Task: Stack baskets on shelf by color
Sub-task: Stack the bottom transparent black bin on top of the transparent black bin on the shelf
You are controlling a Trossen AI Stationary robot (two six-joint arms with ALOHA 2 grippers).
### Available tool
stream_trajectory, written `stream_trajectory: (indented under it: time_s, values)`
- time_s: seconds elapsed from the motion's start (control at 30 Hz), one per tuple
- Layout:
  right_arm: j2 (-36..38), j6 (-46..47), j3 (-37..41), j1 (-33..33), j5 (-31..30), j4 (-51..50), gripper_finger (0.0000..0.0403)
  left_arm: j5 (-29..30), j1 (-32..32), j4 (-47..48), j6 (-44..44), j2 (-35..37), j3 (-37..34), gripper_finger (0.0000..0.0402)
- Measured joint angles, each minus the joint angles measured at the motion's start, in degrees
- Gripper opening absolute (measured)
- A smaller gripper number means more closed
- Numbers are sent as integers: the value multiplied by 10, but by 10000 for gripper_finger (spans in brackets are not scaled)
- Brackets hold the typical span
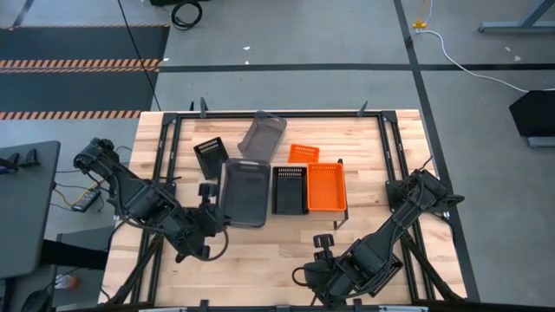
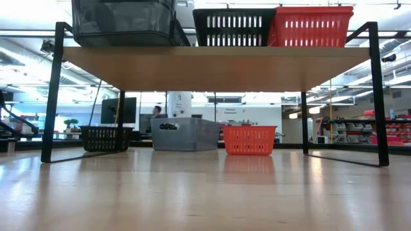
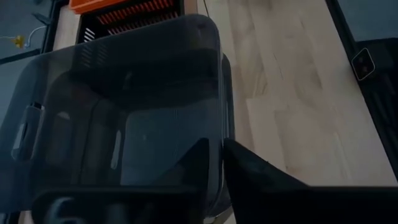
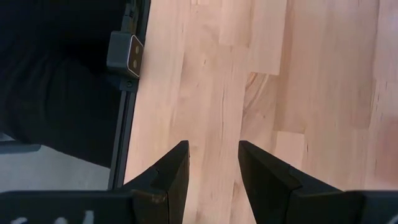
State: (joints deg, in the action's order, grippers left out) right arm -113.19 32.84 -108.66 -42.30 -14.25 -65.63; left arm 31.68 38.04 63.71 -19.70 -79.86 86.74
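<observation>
Closest to my left wrist camera, the left gripper pinches the grey basket's rim at centre frame on the shelf. If I pull away too soon, it drags off. Right gripper waits open, lower right.

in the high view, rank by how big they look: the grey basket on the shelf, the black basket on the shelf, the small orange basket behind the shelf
1. Grey basket on the shelf, clearly the largest.
2. Black basket on the shelf.
3. Small orange basket, partly hidden by the shelf, and lower, so its true rank against the black one is unsure.
</observation>
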Motion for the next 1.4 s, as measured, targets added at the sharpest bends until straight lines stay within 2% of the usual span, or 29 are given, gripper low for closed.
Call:
stream_trajectory:
  time_s: [0.2, 0.53, 0.9, 1.13, 1.4]
  values:
    - [0, 0, 0, 1, -40, 0, 146, 0, 0, 1, -4, 0, 0, 74]
    - [0, 0, 0, 6, -41, 0, 146, -4, -4, -7, 16, -36, 0, 78]
    - [0, 0, 0, 12, -41, -1, 146, -17, -42, -10, 30, -64, 0, 91]
    - [0, 0, 0, 12, -41, -1, 146, -17, -61, 21, -20, -64, 1, 71]
    - [0, 0, 0, 12, -41, -1, 146, -15, -51, 42, -47, -63, 1, 25]
